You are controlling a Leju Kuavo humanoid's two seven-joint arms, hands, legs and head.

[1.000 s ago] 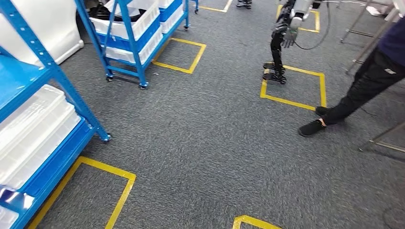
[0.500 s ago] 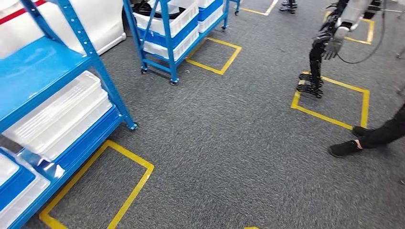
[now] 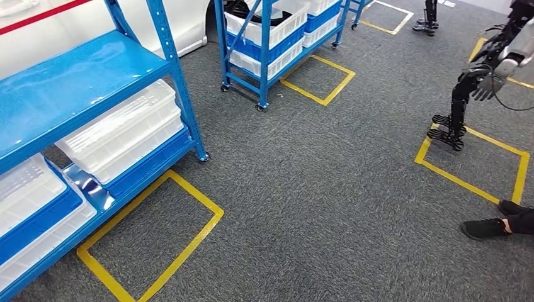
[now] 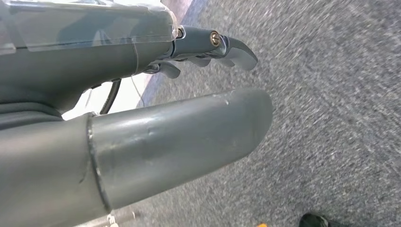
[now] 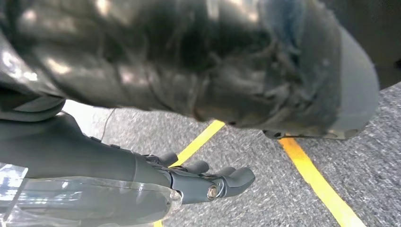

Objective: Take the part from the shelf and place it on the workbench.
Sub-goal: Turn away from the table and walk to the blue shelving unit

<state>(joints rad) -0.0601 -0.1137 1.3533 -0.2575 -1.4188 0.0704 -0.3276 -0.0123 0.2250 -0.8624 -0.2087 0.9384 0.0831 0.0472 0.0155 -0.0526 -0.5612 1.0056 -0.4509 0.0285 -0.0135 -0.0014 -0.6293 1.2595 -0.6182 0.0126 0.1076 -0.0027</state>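
- The near shelf (image 3: 170,56), the landmark here, is a blue painted-metal rack with slotted upright posts and a smooth, glossy blue deck.
- Under that deck, stacked clear plastic bins (image 3: 123,135) with ribbed lids sit on a lower blue level; more clear bins (image 3: 28,189) lie further along the same rack. Which of these holds the part cannot be told.
- The carpet (image 3: 327,189) beside the shelf is a speckled grey, short and coarse; a yellow tape rectangle (image 3: 157,245) is marked on it just at the shelf's foot.
- Beyond the shelf stands a second blue rack (image 3: 264,38) on castors, carrying white and blue crates.
- Well away from the shelf, another robot's dark jointed arm and hand (image 3: 485,85) hangs over a yellow square; a person's black shoe (image 3: 482,228) rests on the carpet nearby.
- The left hand (image 4: 208,71) holds nothing: smooth grey thumb straight, darker fingers extended and apart from it.
- The right hand (image 5: 208,182) is likewise unloaded, dark fingers (image 5: 236,177) loosely outstretched above carpet and yellow tape.
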